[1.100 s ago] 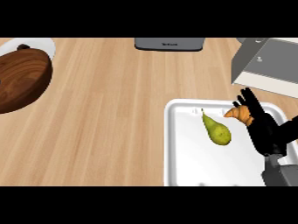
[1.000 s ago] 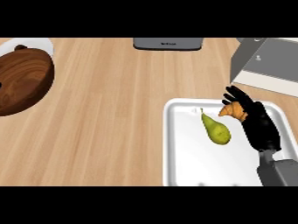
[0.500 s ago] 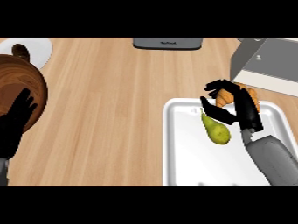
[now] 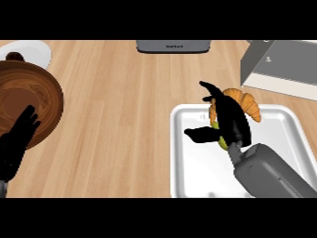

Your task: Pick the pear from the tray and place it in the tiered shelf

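Note:
The green pear (image 4: 223, 143) lies in the white tray (image 4: 182, 153) at the right. Only slivers of it show, because my right hand (image 4: 229, 122) lies over it. That hand's fingers stretch toward the far end of the tray and its thumb sticks out to the left, so it is open and not curled round the pear. An orange croissant (image 4: 247, 105) sits just beyond the fingers in the tray's far part. The tiered shelf (image 4: 291, 65), grey and white, stands at the top right. My left hand (image 4: 11, 145) rests open at the lower left.
A large brown wooden bowl (image 4: 16, 100) sits at the left, partly under my left hand. Behind it is a white plate (image 4: 30, 50). A grey appliance (image 4: 173, 45) stands at the counter's far edge. Bare wood lies between the bowl and the tray.
My right hand has come from the tray's right side onto the pear, covering most of it. The left hand has shifted in from the left edge to the bowl's near rim.

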You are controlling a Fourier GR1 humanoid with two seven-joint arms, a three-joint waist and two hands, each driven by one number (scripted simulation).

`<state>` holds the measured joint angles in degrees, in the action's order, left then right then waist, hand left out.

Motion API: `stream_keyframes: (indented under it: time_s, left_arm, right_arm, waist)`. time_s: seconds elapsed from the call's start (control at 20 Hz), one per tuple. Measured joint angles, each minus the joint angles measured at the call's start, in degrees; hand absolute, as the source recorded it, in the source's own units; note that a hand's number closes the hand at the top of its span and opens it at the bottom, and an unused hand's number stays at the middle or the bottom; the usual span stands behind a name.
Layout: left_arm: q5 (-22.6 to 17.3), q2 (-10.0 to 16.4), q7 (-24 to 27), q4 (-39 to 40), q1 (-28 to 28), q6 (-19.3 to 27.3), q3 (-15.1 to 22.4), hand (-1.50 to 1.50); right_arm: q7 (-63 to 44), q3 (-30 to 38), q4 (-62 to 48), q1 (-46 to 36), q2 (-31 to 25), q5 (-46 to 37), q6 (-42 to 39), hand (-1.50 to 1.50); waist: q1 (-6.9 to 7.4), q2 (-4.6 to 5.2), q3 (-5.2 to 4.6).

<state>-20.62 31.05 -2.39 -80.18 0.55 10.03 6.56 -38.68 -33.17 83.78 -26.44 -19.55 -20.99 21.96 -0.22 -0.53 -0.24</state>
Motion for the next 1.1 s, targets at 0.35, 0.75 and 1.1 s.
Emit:
stream_keyframes:
  time_s: [0.35, 0.75, 1.1]
  left_arm:
    - [0.5, -0.9, 0.8, 0.2, 0.4, -0.5, 0.1, 0.00]
    - [0.8, -0.8, 1.3, 1.2, 0.0, -1.7, -0.5, 0.00]
    - [1.0, -1.4, 0.8, 0.5, 0.3, -2.1, -1.0, 0.00]
  right_arm:
    - [-18.5, -3.5, 3.5, -9.2, -4.3, -1.3, -18.9, -1.50]
    - [-21.0, -7.2, 0.8, -14.3, -7.1, 8.4, -37.9, -1.50]
    - [-19.5, -8.7, -3.2, -16.9, -9.1, 11.2, -45.0, -1.50]
  waist:
    - [0.18, 0.07, 0.02]
    - [0.77, 0.41, 0.06]
    - [0.73, 0.44, 0.15]
